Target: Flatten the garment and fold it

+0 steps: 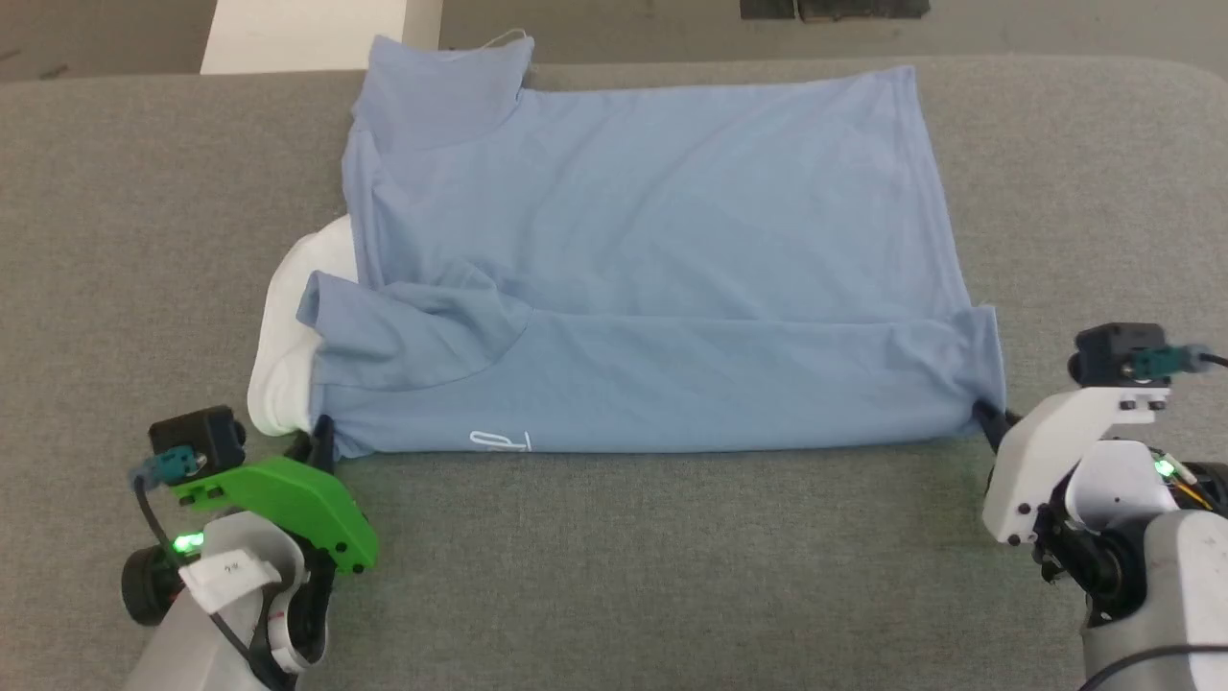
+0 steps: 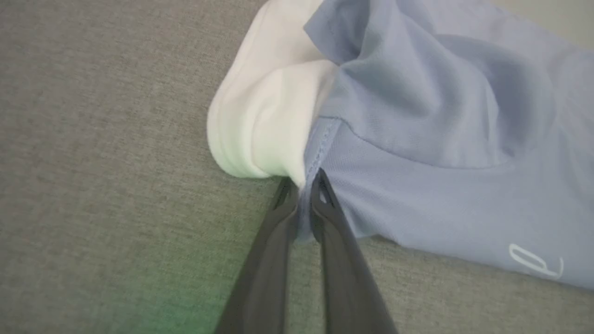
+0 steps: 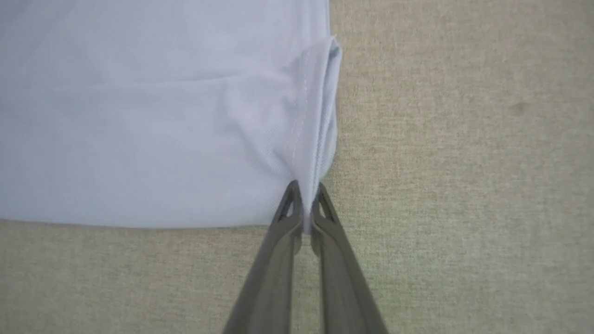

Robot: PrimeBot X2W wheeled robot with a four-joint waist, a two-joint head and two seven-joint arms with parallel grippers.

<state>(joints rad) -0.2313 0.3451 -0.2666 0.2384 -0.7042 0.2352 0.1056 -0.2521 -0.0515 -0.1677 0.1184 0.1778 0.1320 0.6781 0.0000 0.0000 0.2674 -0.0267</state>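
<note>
Left pincer (image 1: 321,437): at 8 o'clock in the head view, the two dark fingers are drawn almost together on the near left corner of the garment (image 1: 652,240). A thin pleat of blue hem is nipped between the tips, beside the white section (image 1: 283,355).
Right pincer (image 1: 988,417): at 4 o'clock, clamped on the near right corner. The stitched hem is pinched between the tips, and small creases run into the grip.
Near edge: runs straight from one pincer to the other and is held a little above the grey surface (image 1: 672,557).
Logo (image 1: 501,441): pale outline on the near edge, toward 7 o'clock, near the left pincer.
Folded band: the nearest strip of blue lies doubled over the body, its upper edge crossing from 9 to 3 o'clock.
Sleeve (image 1: 413,326): rumpled on the band at 9 o'clock, partly over the white section, which bulges out to the left.
Body: spread from centre to 12 o'clock, fairly flat with shallow wrinkles.
Far sleeve (image 1: 441,86): at 11 o'clock, reaching the surface's far edge.
</note>
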